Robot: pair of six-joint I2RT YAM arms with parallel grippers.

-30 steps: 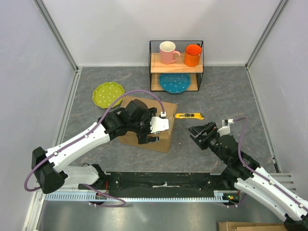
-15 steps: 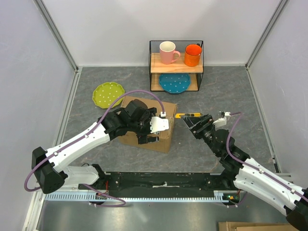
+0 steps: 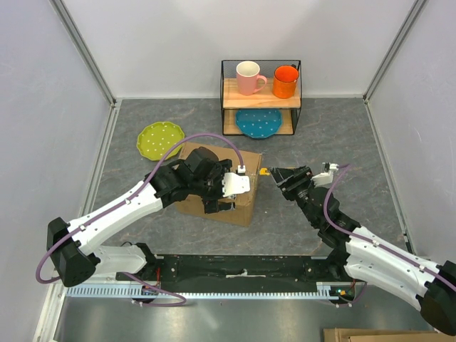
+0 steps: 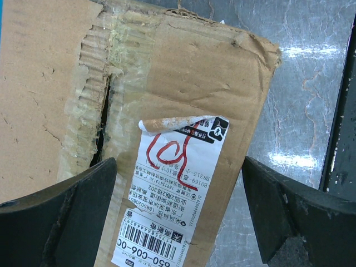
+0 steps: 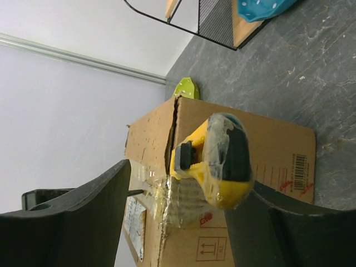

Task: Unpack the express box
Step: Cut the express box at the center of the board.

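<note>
The express box [image 3: 246,206] is a brown carton left of centre, with a white red-marked label [image 4: 178,183] and a torn taped seam [image 4: 103,119] on top. My left gripper [image 4: 178,222] hangs open over that top, one finger on each side of the label, not gripping. A yellow and black utility knife [image 5: 217,161] sticks out from the right side of the box, well above the table; only its yellow tip [image 3: 264,171] shows from above. My right gripper [image 3: 281,175] is open around the knife: one finger sits against its black side, the other [image 5: 83,222] stands well off.
A wire and wood rack [image 3: 299,85] stands at the back with a pink mug [image 3: 249,77], an orange mug [image 3: 285,80] and a blue dotted plate [image 3: 258,122]. A green dotted plate [image 3: 160,139] lies behind the box on the left. White walls enclose the table.
My right gripper has moved up and left from the open floor onto the knife, covering it, and its jaws have narrowed. The left arm and the box have not moved.
</note>
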